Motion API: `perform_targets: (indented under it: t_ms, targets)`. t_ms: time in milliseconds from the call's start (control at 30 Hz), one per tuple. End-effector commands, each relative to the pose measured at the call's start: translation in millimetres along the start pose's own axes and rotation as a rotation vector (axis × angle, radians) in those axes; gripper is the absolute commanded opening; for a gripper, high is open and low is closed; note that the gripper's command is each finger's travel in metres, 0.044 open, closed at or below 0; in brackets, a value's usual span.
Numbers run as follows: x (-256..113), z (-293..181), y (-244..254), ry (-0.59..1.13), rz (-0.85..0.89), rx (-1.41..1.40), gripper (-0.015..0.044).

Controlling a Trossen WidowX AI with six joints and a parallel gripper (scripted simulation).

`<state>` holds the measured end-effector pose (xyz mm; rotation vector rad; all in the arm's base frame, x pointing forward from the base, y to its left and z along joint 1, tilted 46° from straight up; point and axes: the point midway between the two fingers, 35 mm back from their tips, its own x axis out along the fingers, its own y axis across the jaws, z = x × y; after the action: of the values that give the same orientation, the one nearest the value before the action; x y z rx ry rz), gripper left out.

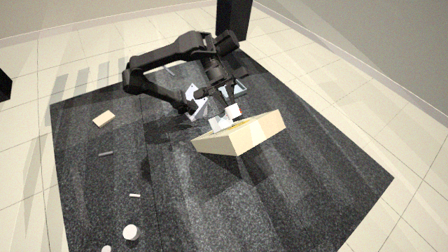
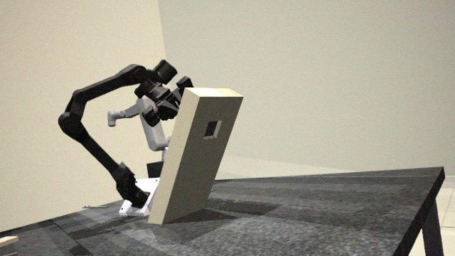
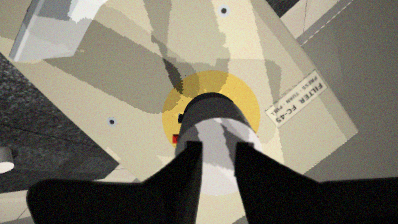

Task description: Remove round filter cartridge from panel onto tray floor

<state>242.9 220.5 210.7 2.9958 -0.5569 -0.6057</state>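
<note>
The round white filter cartridge (image 1: 233,110) (image 3: 218,175) is out of the service panel (image 1: 257,131) (image 2: 190,160) (image 3: 135,145), held in front of its face. My gripper (image 1: 229,104) (image 3: 217,148) is shut on the cartridge's near end. Red marks show on the cartridge's far part. The slots on its face are not distinguishable. In the wrist view the yellow ring (image 3: 250,107) (image 1: 241,124) surrounds the dark opening behind the cartridge. The pale blue tray (image 1: 239,88) lies on the table beyond the gripper, partly hidden by it. In the exterior view the panel hides the fingertips and cartridge.
A pale translucent piece (image 1: 220,124) (image 3: 60,30) stands out from the panel beside the ring. The arm's white base plate (image 1: 197,99) is near the tray. A beige block (image 1: 103,118), a grey rod (image 1: 106,153) and a white cylinder (image 1: 131,232) lie to the left.
</note>
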Motion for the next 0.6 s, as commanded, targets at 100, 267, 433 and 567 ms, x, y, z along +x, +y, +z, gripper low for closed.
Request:
perform_targets:
  t_ms: [100, 267, 433, 567]
  targets:
    - [-1.7, 6.8, 8.6, 0.01, 0.001, 0.01, 0.0]
    - [0.2, 18.1, 18.7, 0.01, 0.001, 0.01, 0.0]
    - [2.3, 29.5, 29.2, 0.01, 0.001, 0.009, 0.0]
    - [4.1, 38.7, 38.0, 0.01, 0.001, 0.009, 0.0]
